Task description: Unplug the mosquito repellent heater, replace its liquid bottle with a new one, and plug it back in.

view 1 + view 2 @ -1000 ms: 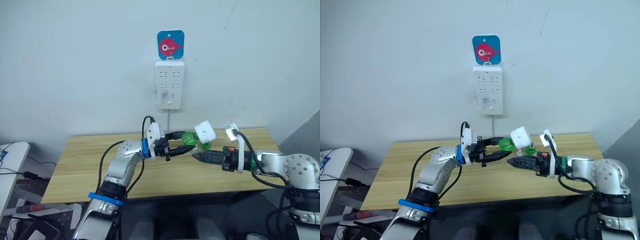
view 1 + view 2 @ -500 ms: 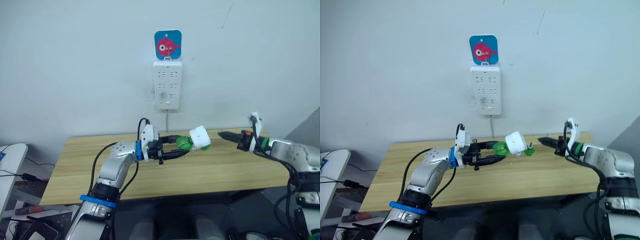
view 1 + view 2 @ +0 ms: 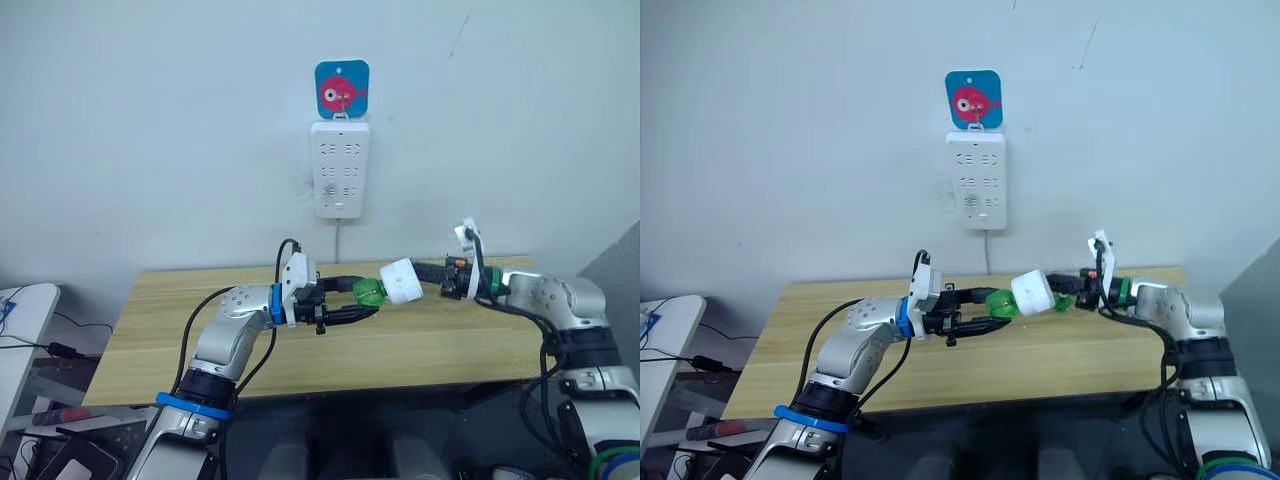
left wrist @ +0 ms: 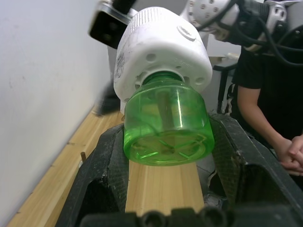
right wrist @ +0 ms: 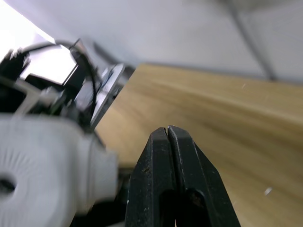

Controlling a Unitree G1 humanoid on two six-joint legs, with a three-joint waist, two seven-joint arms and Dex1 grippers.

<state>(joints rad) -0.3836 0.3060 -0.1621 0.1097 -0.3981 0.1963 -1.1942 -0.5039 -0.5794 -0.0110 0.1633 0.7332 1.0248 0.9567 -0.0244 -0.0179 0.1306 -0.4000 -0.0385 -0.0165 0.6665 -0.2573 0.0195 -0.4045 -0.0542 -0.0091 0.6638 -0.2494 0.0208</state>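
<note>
The white mosquito repellent heater [image 3: 403, 281] hangs above the table with a green liquid bottle [image 3: 366, 292] screwed into it. My left gripper [image 3: 362, 298] is shut on that bottle; in the left wrist view the black fingers [image 4: 106, 161] clamp the bottle [image 4: 165, 127] below the heater [image 4: 161, 52]. My right gripper [image 3: 428, 271] is shut and empty, its tips just right of the heater. I cannot tell if they touch it. In the right wrist view the closed fingertips [image 5: 161, 142] sit beside the blurred white heater [image 5: 47, 156]. A second small green bottle [image 3: 1066, 301] stands on the table behind them.
A tall white power strip [image 3: 340, 168] hangs on the wall under a blue tag with a pink fish [image 3: 342, 88]. The wooden table [image 3: 180, 330] lies below both arms. A person in black [image 4: 270, 94] sits beyond the table's right end. A white side table [image 3: 20, 300] stands at far left.
My right gripper swung out to the right, then came back in to the heater's right side and shut. The left gripper kept hold of the bottle and heater.
</note>
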